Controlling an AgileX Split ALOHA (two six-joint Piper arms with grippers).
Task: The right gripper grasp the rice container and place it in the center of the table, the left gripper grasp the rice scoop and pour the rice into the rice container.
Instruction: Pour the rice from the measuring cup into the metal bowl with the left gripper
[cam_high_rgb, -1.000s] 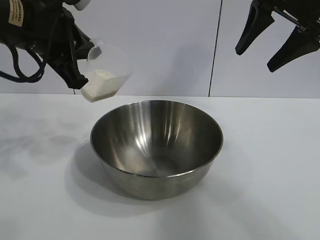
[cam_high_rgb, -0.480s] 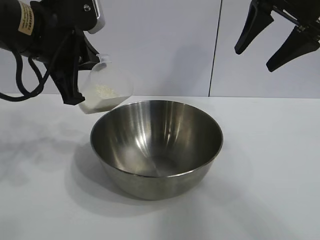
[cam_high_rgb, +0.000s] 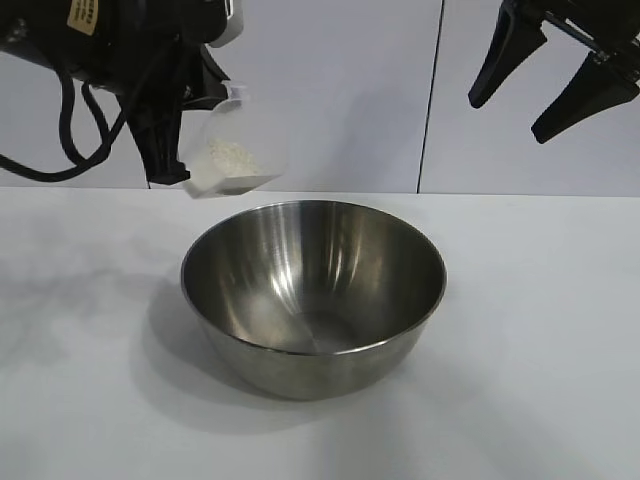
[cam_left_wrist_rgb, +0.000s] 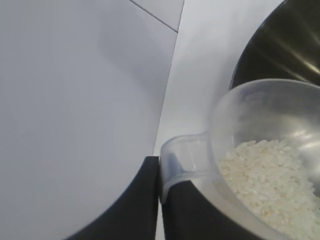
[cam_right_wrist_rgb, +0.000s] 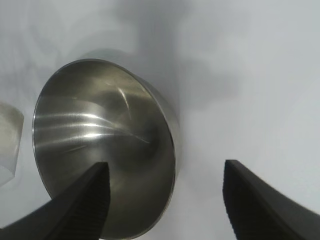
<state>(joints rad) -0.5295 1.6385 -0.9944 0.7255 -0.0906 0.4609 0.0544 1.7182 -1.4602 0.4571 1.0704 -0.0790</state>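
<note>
The steel bowl (cam_high_rgb: 313, 295) is sitting empty in the middle of the white surface (cam_high_rgb: 540, 350), placed there so it can catch the pour, while the left end effector (cam_high_rgb: 172, 150) is clamping the handle of the clear plastic scoop (cam_high_rgb: 237, 150) and holding it just above the bowl's far left rim. The scoop is carrying a low off-white heap of rice (cam_left_wrist_rgb: 272, 180), tilting slightly toward the bowl. The right end effector (cam_high_rgb: 552, 85) is hanging open and empty at the far right, clear of the pour.

We see plain white matte table (cam_high_rgb: 560, 330), spanning full width before pale wall panels. Rice container (cam_high_rgb: 313, 295) sits upright near its centre, steel base on surface, soft shadow to its left. We see nothing else resting there.
</note>
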